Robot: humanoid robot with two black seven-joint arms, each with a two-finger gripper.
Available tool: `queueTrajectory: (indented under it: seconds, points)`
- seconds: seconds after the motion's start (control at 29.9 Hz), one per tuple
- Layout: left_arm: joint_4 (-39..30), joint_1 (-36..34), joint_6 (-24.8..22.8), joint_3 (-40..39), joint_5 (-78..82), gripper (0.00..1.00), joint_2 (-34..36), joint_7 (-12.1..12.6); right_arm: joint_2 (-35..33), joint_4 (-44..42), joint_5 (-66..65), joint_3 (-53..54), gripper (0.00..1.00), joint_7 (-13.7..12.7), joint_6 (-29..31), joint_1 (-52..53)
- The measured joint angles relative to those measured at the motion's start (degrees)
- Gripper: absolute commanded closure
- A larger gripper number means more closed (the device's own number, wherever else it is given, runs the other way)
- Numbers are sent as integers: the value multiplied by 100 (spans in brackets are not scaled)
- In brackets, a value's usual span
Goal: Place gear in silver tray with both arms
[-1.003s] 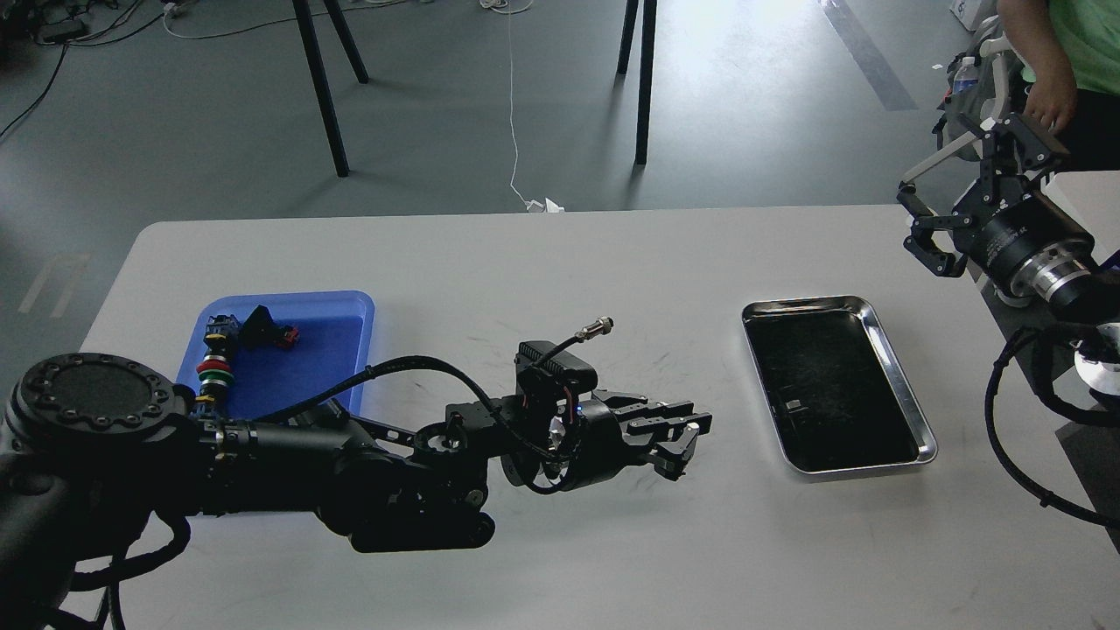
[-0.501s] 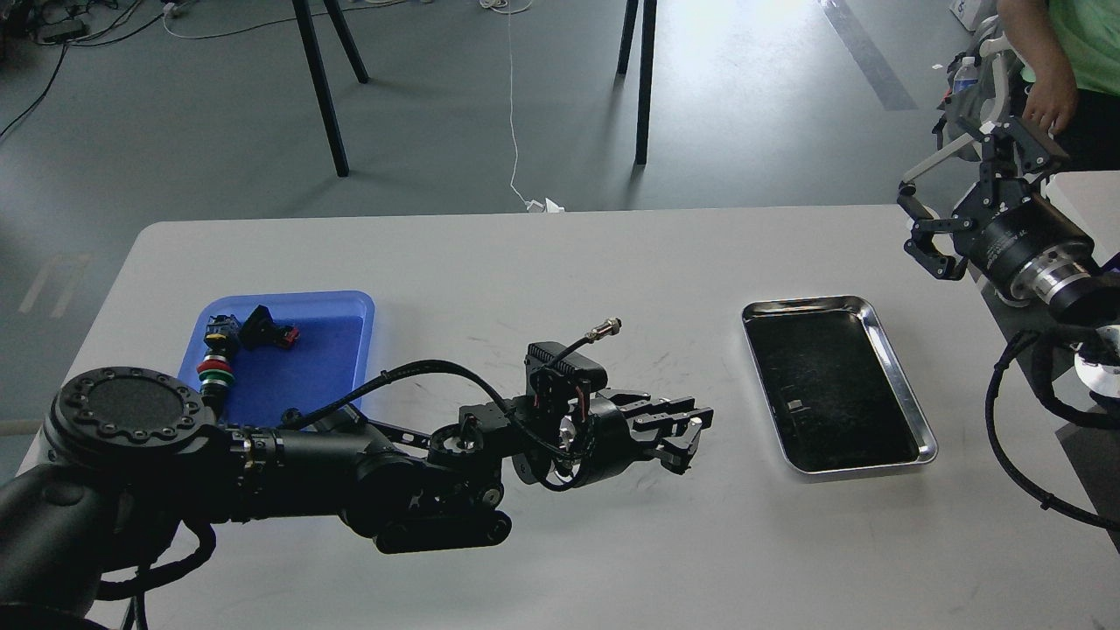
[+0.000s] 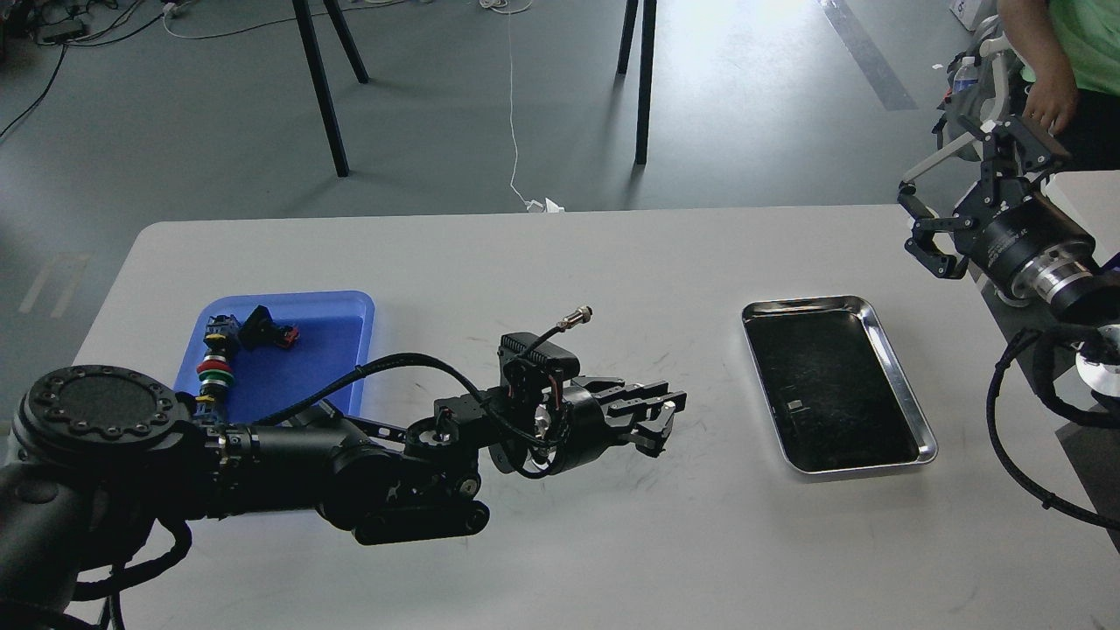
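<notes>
Left gripper (image 3: 658,420) hovers over the bare table (image 3: 560,262), left of the silver tray (image 3: 927,442); fingers look nearly closed, with nothing visible between them, though I cannot tell for certain. Right gripper (image 3: 954,197) hangs above and right of the silver tray, past the table edge, claws spread and empty. Silver tray holds no gear, only a small pale fleck on its dark bottom. Blue tray (image 3: 350,306), far left of the silver tray, holds the coloured parts (image 3: 214,367); which is the gear I cannot tell.

Step judged: the pick is not yet made. Next move calls for the left arm to reach into the blue tray.

Versus half a second ago: left gripper has drawn back from the silver tray; right is unchanged.
</notes>
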Motion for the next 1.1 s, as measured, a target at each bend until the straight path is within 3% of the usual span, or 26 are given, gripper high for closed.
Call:
queueTrajectory:
  seconds: [0.17, 0.27, 0.4, 0.7, 0.8, 0.97, 1.1]
  points:
    - [-14, 0, 15, 1, 8, 65, 94, -21, 0, 0, 0, 0, 1, 0, 7, -9]
    - [-21, 0, 67, 1, 8, 57, 103, -148, 0, 0, 0, 0, 1, 0, 8, -10]
    - [-23, 0, 161, 1, 3, 56, 88, -268, 1, 0, 0, 0, 1, 0, 7, -5]
    - [-25, 8, 373, -127, -8, 33, 225, -344, 1, -28, 0, -6, 1, -6, -14, 6]
    - [-24, 6, 445, -366, -9, 22, 529, -472, -49, -81, 0, -17, 1, -10, -18, 6]
    - [-76, -7, 460, -1116, -198, 18, 1322, -718, -349, -41, 11, -344, 1, -32, 7, 127]
    - [-218, -9, 450, -1664, -533, 12, 2082, -849, -554, -25, -87, -889, 1, -364, 27, 523]
